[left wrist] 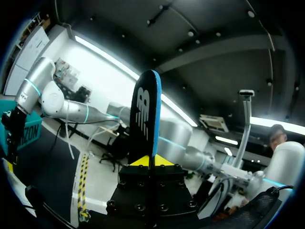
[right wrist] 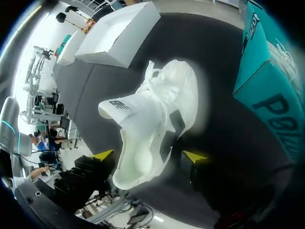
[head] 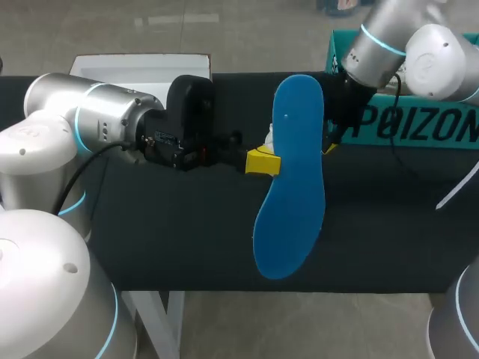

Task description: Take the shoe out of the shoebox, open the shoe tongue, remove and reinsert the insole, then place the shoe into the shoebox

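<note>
At the far left corner of the desk [head: 187, 239] sat a white box [head: 142, 67], well apart from the work and prob. parked there to keep the middle free. The left arm came in level from the left side, w/ the left hand [head: 266, 161] pinched tight on the blue insole [head: 288, 179] near its mid-length. The insole was held up off the desk, hanging long-ways, broad blue face toward the head cam. In the left wrist view the left hand [left wrist: 152, 161] had the insole [left wrist: 145, 114] edge-on between the yellow tips, heel end pointing away. That grip looked good for steering it into a shoe.

Behind the insole in the head view, so mostly hidden there, was the white shoe [right wrist: 157, 109]. The right wrist view showed it toe away, tongue pulled up and collar gaping toward the cam, i.e. ready to take the insole. The right hand [right wrist: 147, 156] bracketed the heel end. Couldn't tell if it actually clamped the shoe or just sat around it, but it was prob. there to steady it.

Furthest right stood the teal shoebox [head: 419, 127], beside the shoe but apart from it.

Judgement: insole out, reinsert step pending, boxing not yet done.
</note>
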You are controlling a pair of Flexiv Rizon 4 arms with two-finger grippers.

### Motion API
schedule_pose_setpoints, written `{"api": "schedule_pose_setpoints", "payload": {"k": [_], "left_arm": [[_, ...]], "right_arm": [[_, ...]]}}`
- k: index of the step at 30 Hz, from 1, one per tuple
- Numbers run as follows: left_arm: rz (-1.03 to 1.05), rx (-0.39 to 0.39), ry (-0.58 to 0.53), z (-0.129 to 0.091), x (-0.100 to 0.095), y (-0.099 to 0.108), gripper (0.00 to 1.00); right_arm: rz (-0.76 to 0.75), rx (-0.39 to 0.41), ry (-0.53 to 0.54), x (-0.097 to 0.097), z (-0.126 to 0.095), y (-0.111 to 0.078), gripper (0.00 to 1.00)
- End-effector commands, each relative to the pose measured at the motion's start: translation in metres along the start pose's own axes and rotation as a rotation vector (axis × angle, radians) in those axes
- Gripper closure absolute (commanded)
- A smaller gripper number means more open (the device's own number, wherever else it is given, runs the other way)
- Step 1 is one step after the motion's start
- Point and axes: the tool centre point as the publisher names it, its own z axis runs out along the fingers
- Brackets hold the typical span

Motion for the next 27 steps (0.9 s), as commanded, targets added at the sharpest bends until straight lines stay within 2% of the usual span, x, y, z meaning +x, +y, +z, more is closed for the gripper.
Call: {"api": "schedule_pose_setpoints", "payload": {"k": [1,10,14,18,21,27], "left_arm": [[0.0,0.001,0.003,0.001,-0.002,0.0,1.0],[0.0,0.001,0.003,0.001,-0.002,0.0,1.0],[0.0,0.001,0.003,0.001,-0.002,0.0,1.0],[0.0,0.001,0.003,0.001,-0.002,0.0,1.0],[0.0,0.001,0.003,0.001,-0.002,0.0,1.0],[0.0,0.001,0.003,0.001,-0.002,0.0,1.0]], "right_arm": [[0.002,-0.068,0.01,-0.002,-0.001,-0.014,0.0],[0.002,-0.068,0.01,-0.002,-0.001,-0.014,0.0],[0.143,-0.202,0.378,0.012,-0.034,-0.01,0.0],[0.209,-0.305,0.57,0.022,-0.076,-0.017,0.0],[0.244,-0.332,0.687,0.025,-0.1,-0.021,0.0],[0.247,-0.403,0.791,0.034,-0.144,-0.031,0.0]]}}
